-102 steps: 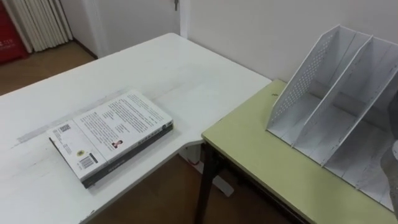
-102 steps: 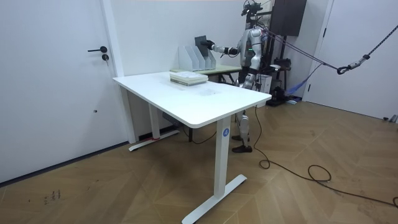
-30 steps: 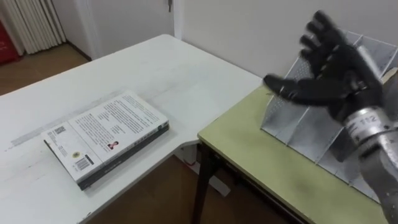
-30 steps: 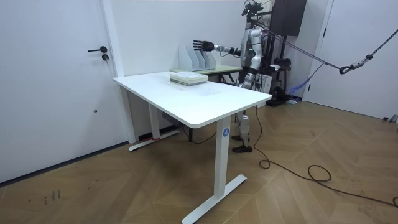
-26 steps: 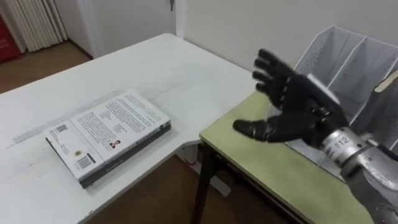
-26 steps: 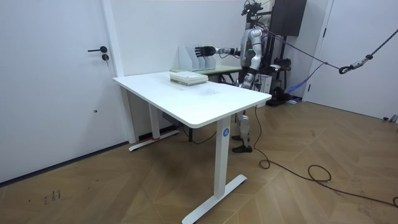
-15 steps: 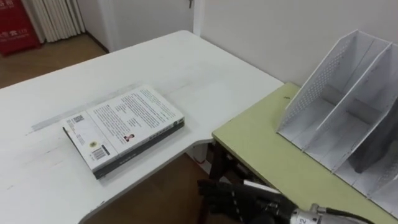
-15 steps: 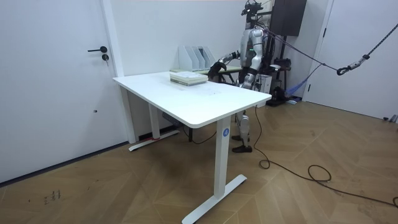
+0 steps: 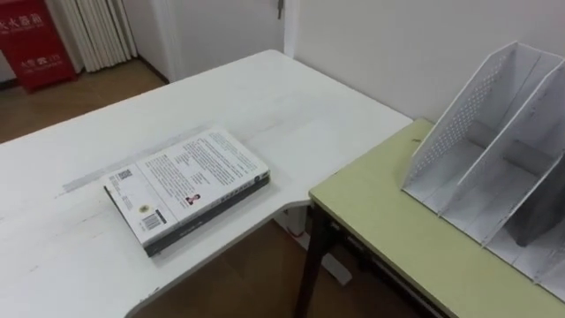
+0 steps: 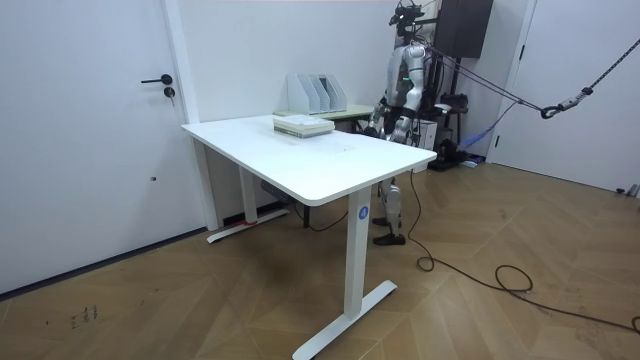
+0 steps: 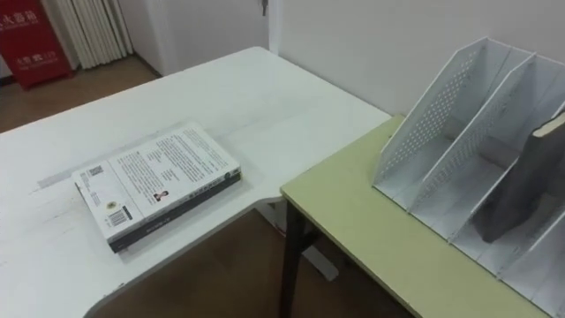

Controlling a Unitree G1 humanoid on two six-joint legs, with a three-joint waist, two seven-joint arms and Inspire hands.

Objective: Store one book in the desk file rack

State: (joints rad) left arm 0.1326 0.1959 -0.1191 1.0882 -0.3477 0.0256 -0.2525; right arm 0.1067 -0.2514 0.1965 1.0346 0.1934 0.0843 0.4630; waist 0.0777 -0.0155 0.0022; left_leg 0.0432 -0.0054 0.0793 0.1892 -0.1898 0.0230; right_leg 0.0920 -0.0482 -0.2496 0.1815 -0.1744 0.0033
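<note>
A white-covered book (image 9: 187,184) lies flat near the front edge of the white table (image 9: 265,106), and it also shows in the room view as the book (image 10: 303,124). The white perforated file rack (image 11: 424,146) stands on the green desk (image 9: 397,238) to the right. A dark book (image 11: 521,190) leans inside one of the rack's right-hand slots. In the room view I stand at the green desk beside the rack (image 10: 315,92). My right hand (image 10: 374,123) hangs low by my hip, away from both books.
The white table touches the green desk, with wooden floor below. A red object (image 9: 35,40) and a pale curtain stand at the far left. The wall runs right behind the rack. A door (image 10: 90,130) is at the room view's left.
My right hand, stretched out open before the rack a second ago, has dropped below the desk edge to my side. The dark book stays in the rack. The eye view has shifted slightly.
</note>
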